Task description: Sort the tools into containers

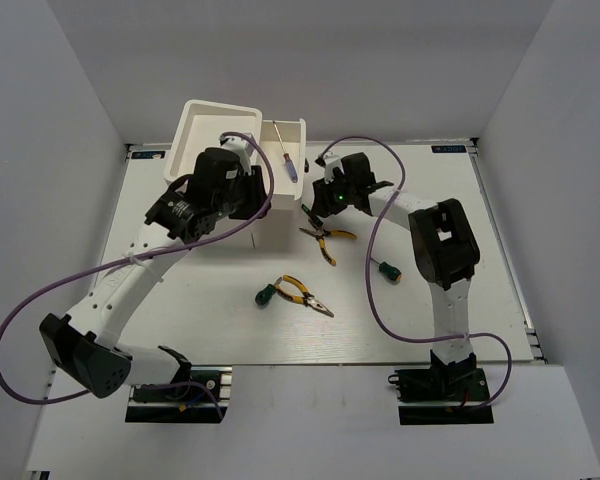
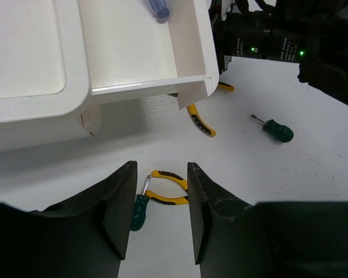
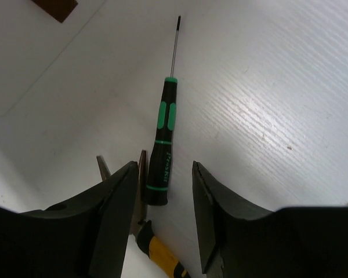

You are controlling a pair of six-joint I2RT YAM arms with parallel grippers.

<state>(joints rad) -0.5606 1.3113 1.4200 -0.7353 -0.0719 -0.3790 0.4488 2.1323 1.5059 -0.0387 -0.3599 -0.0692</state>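
The white box unit (image 1: 218,125) stands at the back with one drawer (image 1: 296,132) pulled out. A purple-handled screwdriver (image 1: 290,166) lies in it, also in the left wrist view (image 2: 158,7). My left gripper (image 2: 159,214) is open and empty, high above one pair of pliers (image 2: 168,188) and a green screwdriver (image 2: 139,211). My right gripper (image 3: 162,214) is open, low over the table, with the dark-handled thin screwdriver (image 3: 162,145) lying between its fingers, untouched. The second pliers (image 3: 156,255) lie by its left finger. The other green screwdriver (image 1: 385,270) lies at the right.
A dark brown knob (image 3: 55,7) on the white box front shows at the far end of the right wrist view. The right arm (image 2: 290,40) sits close to the open drawer's corner (image 2: 209,81). Purple cables loop over both arms.
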